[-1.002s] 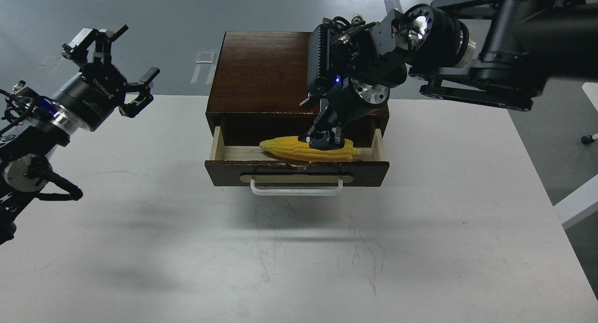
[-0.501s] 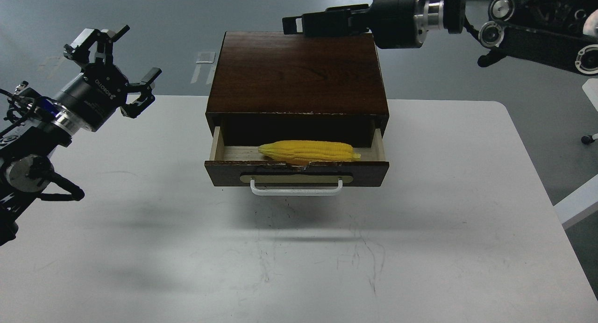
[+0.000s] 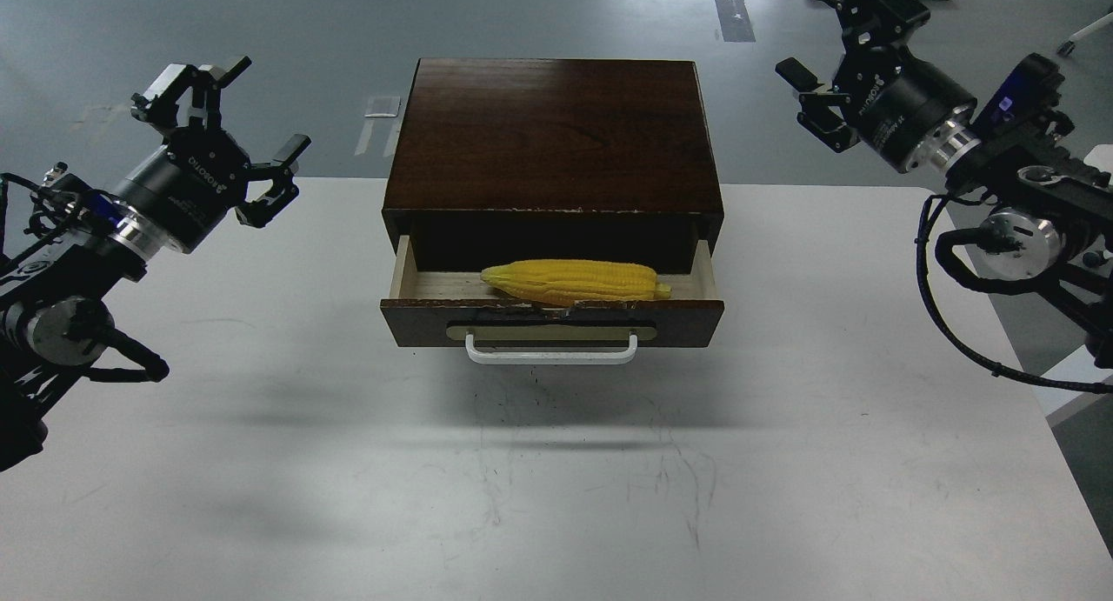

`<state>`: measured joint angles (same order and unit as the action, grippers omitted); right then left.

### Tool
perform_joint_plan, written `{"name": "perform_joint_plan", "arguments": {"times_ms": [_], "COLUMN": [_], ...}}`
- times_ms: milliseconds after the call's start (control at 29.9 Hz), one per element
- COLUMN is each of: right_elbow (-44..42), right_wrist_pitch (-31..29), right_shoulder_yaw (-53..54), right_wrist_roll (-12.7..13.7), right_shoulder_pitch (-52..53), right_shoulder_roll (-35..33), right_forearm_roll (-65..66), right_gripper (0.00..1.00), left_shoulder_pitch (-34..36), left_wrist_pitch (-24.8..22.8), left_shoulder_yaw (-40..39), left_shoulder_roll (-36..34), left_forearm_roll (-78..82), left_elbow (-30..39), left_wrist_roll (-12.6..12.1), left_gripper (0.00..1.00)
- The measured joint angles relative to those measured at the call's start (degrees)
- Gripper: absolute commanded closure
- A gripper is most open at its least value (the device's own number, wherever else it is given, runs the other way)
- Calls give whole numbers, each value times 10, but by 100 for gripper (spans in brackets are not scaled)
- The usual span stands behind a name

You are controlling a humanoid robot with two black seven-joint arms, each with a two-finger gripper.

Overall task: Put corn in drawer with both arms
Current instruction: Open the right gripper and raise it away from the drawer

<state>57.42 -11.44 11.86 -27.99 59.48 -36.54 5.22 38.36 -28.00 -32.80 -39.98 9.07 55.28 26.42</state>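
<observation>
The yellow corn lies lengthwise inside the drawer, which stands pulled partly out of the dark wooden box. The drawer's white bar handle faces me. My left gripper is open and empty, raised above the table's far left, well apart from the box. My right gripper is open and empty, raised at the far right, well apart from the box.
The box sits at the back middle of a white table. The table's right edge lies under my right arm. Grey floor lies beyond the table.
My right gripper has let go of the corn, lifted out of the drawer and swung away to the far right. The corn stays in the drawer. My left gripper has shifted slightly.
</observation>
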Motion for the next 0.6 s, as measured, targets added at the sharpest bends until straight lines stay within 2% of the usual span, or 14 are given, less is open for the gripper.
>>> {"name": "perform_joint_plan", "arguments": {"times_ms": [267,601], "right_elbow": [-17,-20], "right_wrist_pitch": [3,3], "right_shoulder_yaw": [30,33], "right_wrist_roll": [0,0], "right_shoulder_pitch": [-82,-108], "right_shoulder_roll": [25,43], "right_forearm_roll": [-56,-56], "right_gripper": [0,0], "left_shoulder_pitch": [-8,-33], "left_wrist_pitch": [0,0], "left_shoulder_yaw": [-7,-27], "left_shoulder_roll": [10,27], "left_forearm_roll": [-3,1], "left_elbow": [0,0], "left_wrist_roll": [-17,-27], "left_gripper": [2,2]}}
